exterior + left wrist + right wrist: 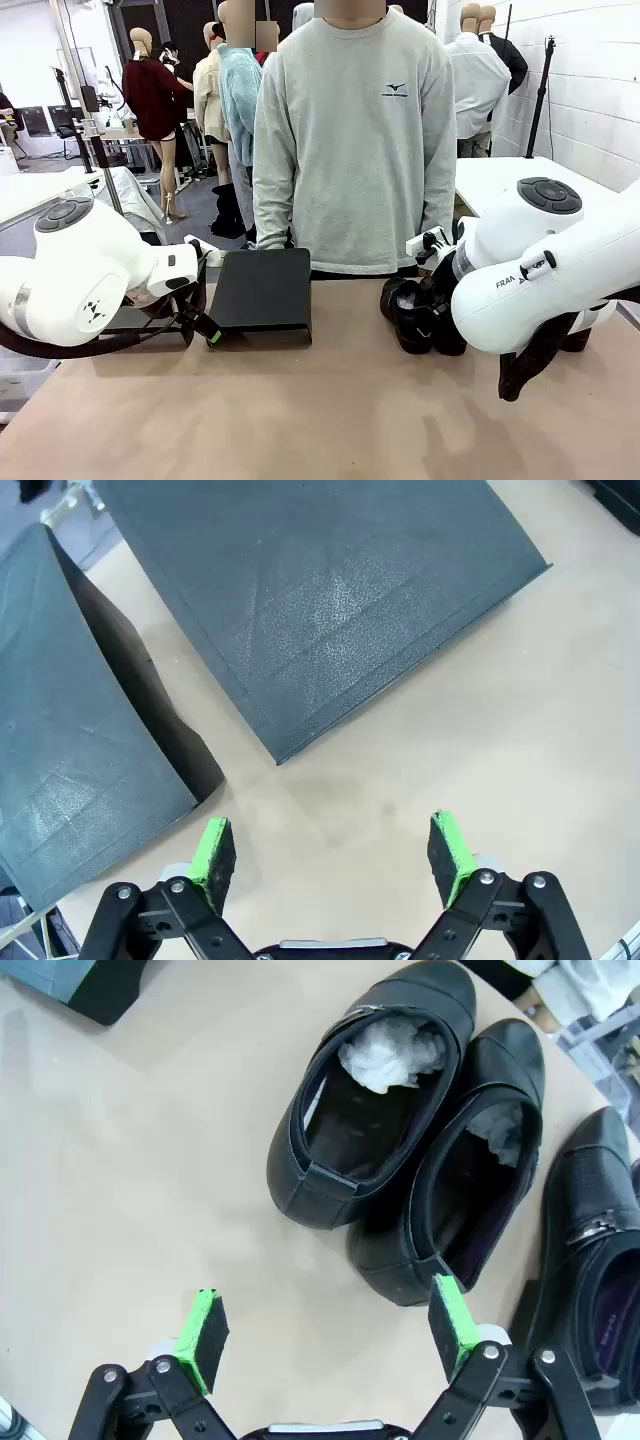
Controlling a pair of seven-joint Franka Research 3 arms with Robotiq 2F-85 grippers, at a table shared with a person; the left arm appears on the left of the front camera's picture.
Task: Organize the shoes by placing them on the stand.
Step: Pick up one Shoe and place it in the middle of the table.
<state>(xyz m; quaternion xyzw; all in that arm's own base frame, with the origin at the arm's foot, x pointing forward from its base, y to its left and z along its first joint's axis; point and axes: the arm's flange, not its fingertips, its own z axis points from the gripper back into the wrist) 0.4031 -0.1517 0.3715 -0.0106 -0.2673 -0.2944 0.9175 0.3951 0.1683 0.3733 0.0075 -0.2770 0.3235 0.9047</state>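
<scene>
Tan tabletop, white brick wall at right, white table beside it, grey floor

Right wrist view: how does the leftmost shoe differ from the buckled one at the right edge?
The leftmost shoe has a plain rounded toe; the buckled shoe has a pointed, textured one. The leftmost shoe holds white paper; the buckled shoe shows none. Both are black, sole-down, toes pointing roughly the same way.

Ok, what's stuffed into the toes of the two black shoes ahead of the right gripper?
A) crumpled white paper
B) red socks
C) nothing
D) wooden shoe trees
A: the right wrist view shows crumpled white paper inside one black shoe and the second shoe beside it.
</scene>
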